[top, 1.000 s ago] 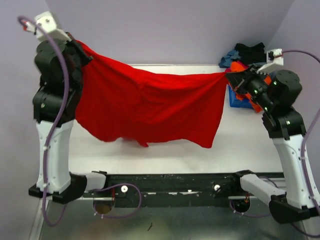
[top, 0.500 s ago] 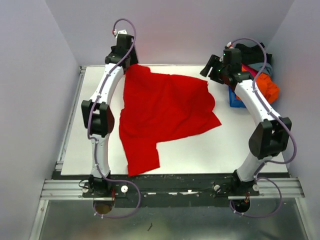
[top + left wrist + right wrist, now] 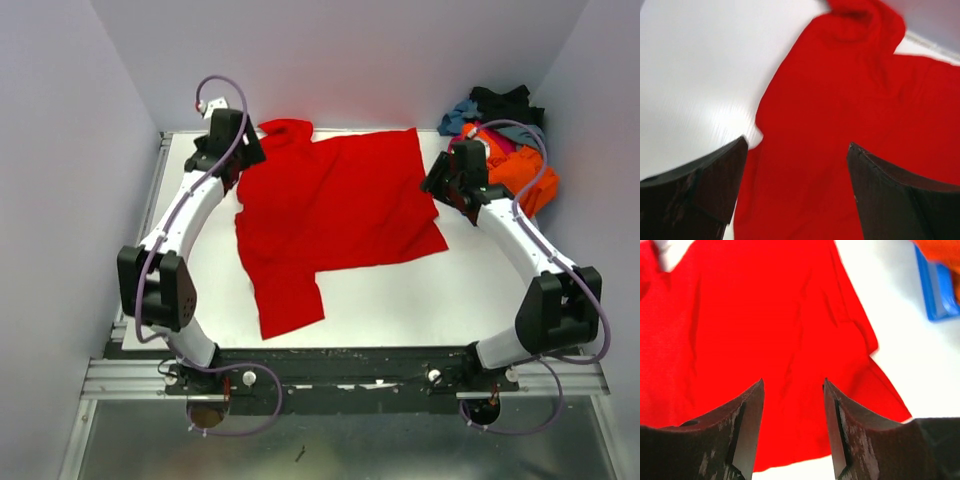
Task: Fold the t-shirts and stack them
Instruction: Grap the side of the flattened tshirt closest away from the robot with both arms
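White smooth table [image 3: 400, 290]; soft red t-shirt [image 3: 330, 215] spread flat, lightly creased.

- Red t-shirt [image 3: 340, 215], mid-table: plain bright red.
- Table [image 3: 450, 300]: white.
- Far right corner: orange t-shirt [image 3: 522, 170], black t-shirt [image 3: 502, 100], grey-blue t-shirt [image 3: 462, 112].
- Plastic bin [image 3: 936, 287]: blue.
- Arms [image 3: 190, 210]: white and black, with purple cables [image 3: 218, 82].

red t-shirt [image 3: 340, 210] dropped flat, left fingers [image 3: 700, 195] and right fingers [image 3: 742, 435] opened

One t-shirt [image 3: 335, 215] lies on the table [image 3: 420, 300] between left gripper [image 3: 243, 165] and right gripper [image 3: 436, 184], other t-shirts [image 3: 510, 140] far right.
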